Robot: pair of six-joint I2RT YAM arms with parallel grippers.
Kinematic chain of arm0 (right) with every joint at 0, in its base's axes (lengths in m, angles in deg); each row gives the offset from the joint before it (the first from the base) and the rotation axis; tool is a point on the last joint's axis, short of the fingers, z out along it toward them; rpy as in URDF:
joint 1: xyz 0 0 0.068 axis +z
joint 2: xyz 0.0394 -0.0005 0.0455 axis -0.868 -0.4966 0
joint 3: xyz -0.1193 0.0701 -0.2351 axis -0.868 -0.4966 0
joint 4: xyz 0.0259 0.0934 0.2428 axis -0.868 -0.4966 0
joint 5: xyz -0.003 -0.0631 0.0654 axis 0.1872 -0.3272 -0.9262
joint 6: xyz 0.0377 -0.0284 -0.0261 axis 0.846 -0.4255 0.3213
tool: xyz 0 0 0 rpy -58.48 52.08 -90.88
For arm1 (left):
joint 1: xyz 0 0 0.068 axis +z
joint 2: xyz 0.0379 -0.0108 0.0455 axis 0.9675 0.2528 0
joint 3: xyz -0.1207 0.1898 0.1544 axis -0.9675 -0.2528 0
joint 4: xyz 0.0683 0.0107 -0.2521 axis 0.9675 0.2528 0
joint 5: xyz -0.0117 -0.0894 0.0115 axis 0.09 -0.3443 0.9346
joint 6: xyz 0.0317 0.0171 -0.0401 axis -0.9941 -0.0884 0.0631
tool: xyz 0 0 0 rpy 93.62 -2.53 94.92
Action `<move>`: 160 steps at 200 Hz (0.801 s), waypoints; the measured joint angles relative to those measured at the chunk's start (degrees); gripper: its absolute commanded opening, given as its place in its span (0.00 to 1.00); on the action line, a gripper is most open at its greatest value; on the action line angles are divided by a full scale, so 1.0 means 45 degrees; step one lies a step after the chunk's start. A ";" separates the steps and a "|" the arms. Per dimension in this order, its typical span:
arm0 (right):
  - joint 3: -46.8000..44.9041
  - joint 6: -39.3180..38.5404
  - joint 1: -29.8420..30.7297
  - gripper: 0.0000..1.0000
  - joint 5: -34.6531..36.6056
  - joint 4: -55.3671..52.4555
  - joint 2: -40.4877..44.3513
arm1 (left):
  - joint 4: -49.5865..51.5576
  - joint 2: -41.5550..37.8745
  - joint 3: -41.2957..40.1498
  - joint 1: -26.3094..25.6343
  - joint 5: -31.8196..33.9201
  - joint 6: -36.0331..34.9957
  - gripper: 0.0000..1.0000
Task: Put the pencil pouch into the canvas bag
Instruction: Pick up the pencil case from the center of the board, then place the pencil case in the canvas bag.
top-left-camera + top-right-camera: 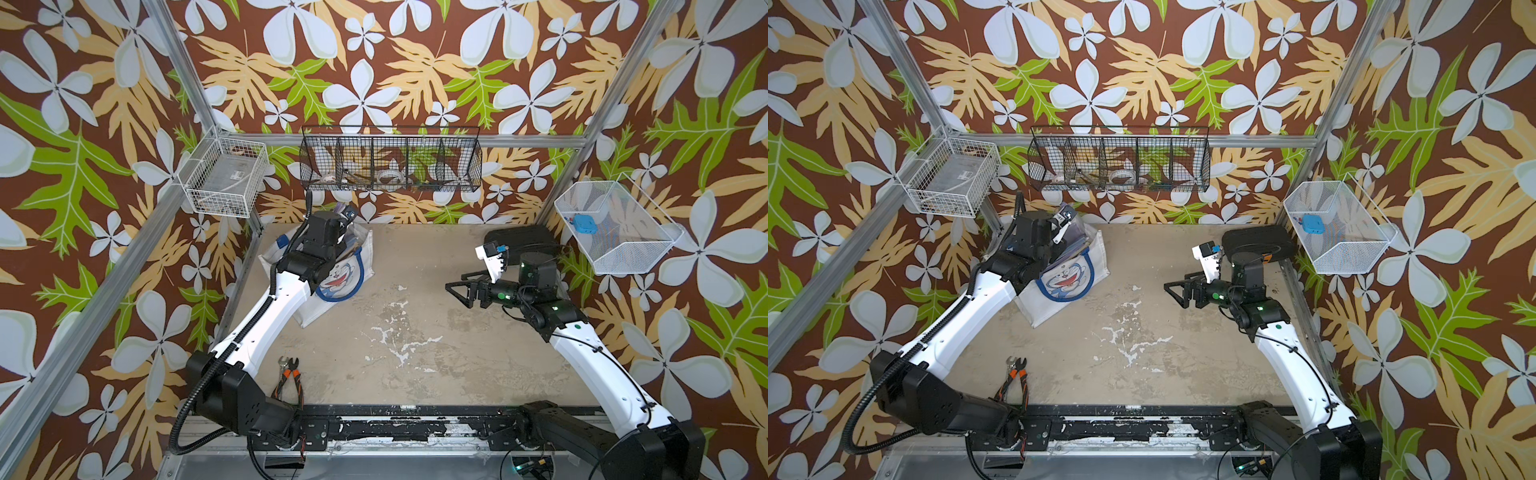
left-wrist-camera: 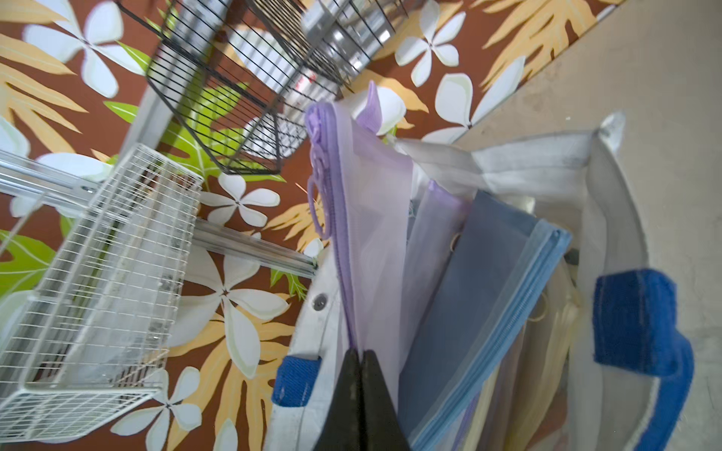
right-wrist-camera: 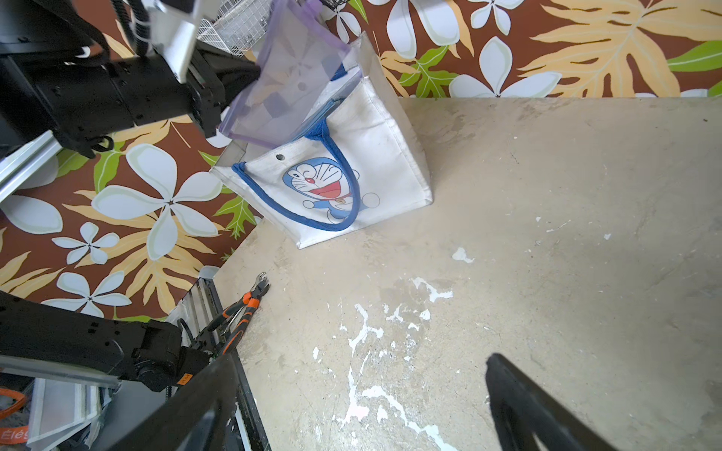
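Since the left tool (image 2: 358, 375) is pinched together on the zip edge of the lilac pencil pouch (image 2: 371, 203), the pouch hangs from that seam at the mouth of the canvas bag (image 3: 375, 129), lower part seemingly inside, upper part sticking out. Judged: thin translucent mesh, light, floppy, little to break. The zip seam looks the stiffest line and the sound place to hold. A blue zip pouch (image 2: 488, 281) stands in the bag. Right tool (image 1: 459, 286): jaws apart, empty, above the surface (image 3: 547, 234), well away.
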 measured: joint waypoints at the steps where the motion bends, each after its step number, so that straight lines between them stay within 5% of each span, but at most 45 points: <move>1: 0.0000 -0.0005 0.0000 1.00 0.0005 0.0000 0.0005 | 0.0010 -0.0005 -0.0019 0.0000 -0.0010 0.0000 0.00; 70: -0.0063 0.0049 0.0000 1.00 0.0019 0.0005 0.0214 | 0.0593 0.0015 -0.0903 0.0627 -0.0923 0.0325 0.00; 160: -0.0068 -0.0325 0.0000 1.00 0.0092 -0.0301 0.0175 | 0.0855 0.1812 0.0549 0.1093 -0.2254 0.0257 0.00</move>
